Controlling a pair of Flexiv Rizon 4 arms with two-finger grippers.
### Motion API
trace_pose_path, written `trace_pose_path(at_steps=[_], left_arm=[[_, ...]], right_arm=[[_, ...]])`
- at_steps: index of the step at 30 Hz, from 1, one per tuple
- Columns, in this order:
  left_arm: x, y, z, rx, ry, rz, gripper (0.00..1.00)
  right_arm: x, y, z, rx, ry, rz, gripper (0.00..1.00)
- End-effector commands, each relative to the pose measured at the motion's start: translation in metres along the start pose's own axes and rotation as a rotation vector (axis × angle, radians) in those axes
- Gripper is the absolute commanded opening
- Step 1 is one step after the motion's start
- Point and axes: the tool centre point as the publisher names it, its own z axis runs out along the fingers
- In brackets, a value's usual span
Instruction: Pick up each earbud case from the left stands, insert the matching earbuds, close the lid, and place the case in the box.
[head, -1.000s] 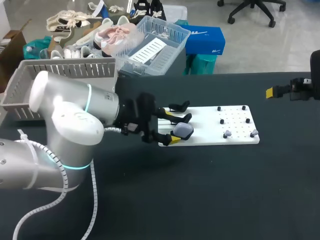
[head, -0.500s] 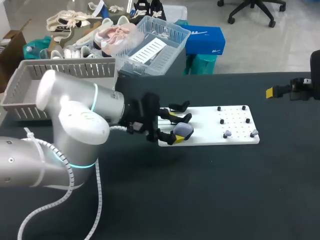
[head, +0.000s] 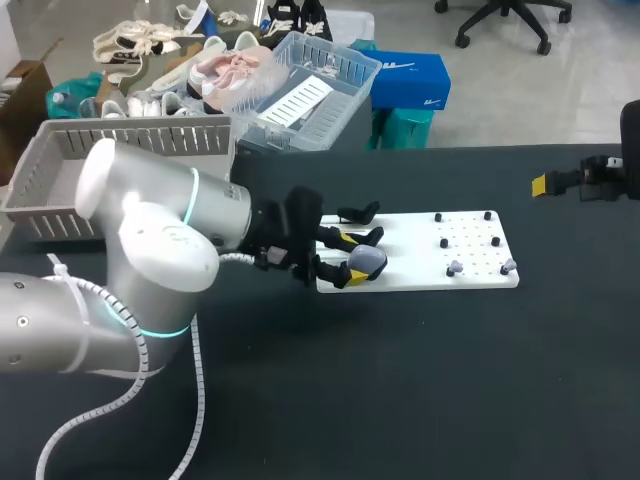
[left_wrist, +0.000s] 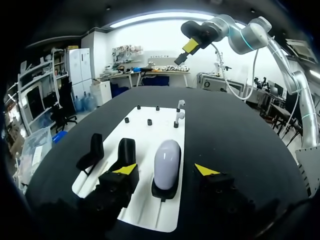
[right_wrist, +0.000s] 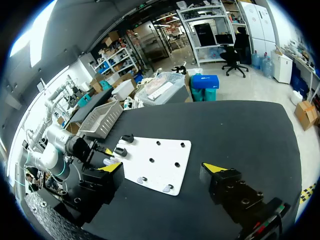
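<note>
The task is at its first step, as I judge it: the pale lavender, egg-shaped earbud case (left_wrist: 166, 160) sits upright in a black stand (left_wrist: 164, 190) at the near left end of the flat white pegboard (head: 420, 262) on the black table (head: 400, 380), not yet lifted. Two more black stands (left_wrist: 125, 150) are just beside it, on the far side.

The left end effector (left_wrist: 166, 170) is level with the case. Its yellow-tipped fingers (left_wrist: 126, 169) are spread wide, one on each side, with a gap showing to the case on both sides, so nothing is gripped.

Picking up, loading the earbuds, closing and boxing all appear to be left. Two small pale earbuds (head: 455, 268) rest on pegs at the board's near right corner, well apart from the case. The grey slatted plastic basket (head: 140, 125) waits at the far left of the table.

The right end effector (right_wrist: 162, 167) hangs over the table's far right, fingers spread, holding nothing.

The case looks smooth, glossy and rounded, its lid seemingly closed; no seam is clear enough to tell.
</note>
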Motion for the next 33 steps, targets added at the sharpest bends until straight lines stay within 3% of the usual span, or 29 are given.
trace_pose_path(at_steps=[1, 3, 4, 5, 33], left_arm=[[-0.0009, 0.0026, 0.0028, 0.001, 0.008, -0.006, 0.67], [-0.0009, 0.0027, 0.0027, 0.002, 0.008, -0.007, 0.64], [-0.0006, 0.0027, 0.0025, 0.002, 0.009, -0.007, 0.51], [-0.0004, 0.0027, 0.0024, 0.002, 0.009, -0.007, 0.49], [0.0004, 0.0036, 0.0015, -0.001, 0.014, -0.031, 0.5]], right_arm=[[-0.0004, -0.0007, 0.0003, -0.002, 0.001, -0.001, 1.0], [-0.0004, -0.0007, 0.0003, -0.002, 0.001, -0.001, 1.0], [-0.0004, -0.0007, 0.0003, -0.002, 0.001, -0.001, 1.0], [-0.0004, -0.0007, 0.0003, -0.002, 0.001, -0.001, 1.0], [-0.0004, -0.0007, 0.0003, -0.002, 0.001, -0.001, 1.0]])
